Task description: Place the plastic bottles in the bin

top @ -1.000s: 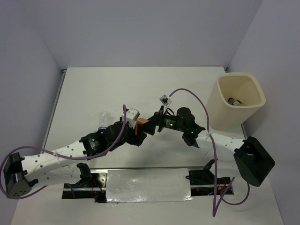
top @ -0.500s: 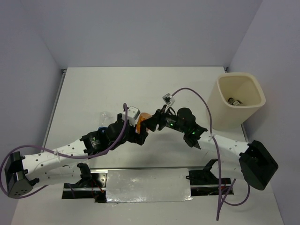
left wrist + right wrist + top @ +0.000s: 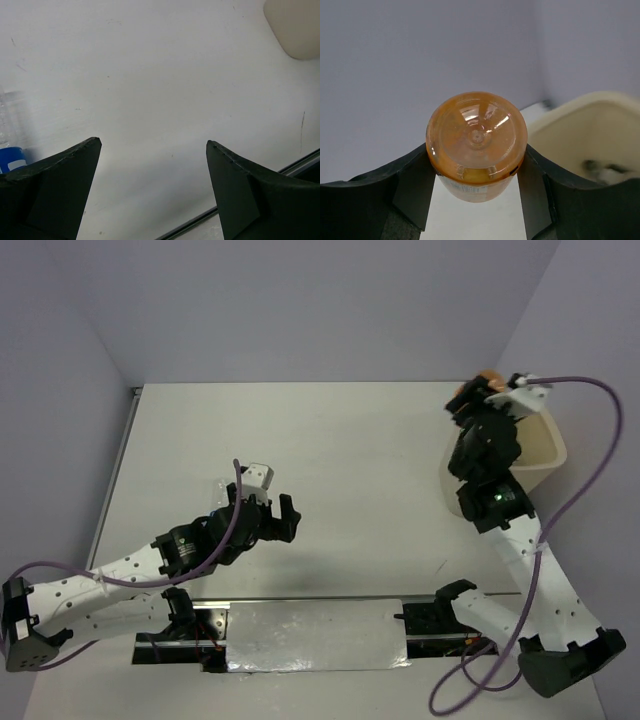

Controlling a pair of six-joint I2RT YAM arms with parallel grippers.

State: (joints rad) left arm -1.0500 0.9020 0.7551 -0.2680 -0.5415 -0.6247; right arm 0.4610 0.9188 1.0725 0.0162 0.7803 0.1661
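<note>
While the right fingers (image 3: pixel 410 187) clamp an orange bottle (image 3: pixel 476 142) raised by the bin (image 3: pixel 580 125), the left fingers (image 3: pixel 55 190) stand spread wide and empty over the tabletop (image 3: pixel 150 75), near a blue-labelled bottle (image 3: pixel 9 135).

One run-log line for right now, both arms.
right gripper: shut on orange bottle, raised near bin | left gripper: open, empty, above table | clear bottle: on table

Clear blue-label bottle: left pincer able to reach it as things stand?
Probably yes. The left pincer stands open over bare table, and the clear bottle sits close beside one finger with nothing between them. It would likely need a short sideways shift first.
</note>
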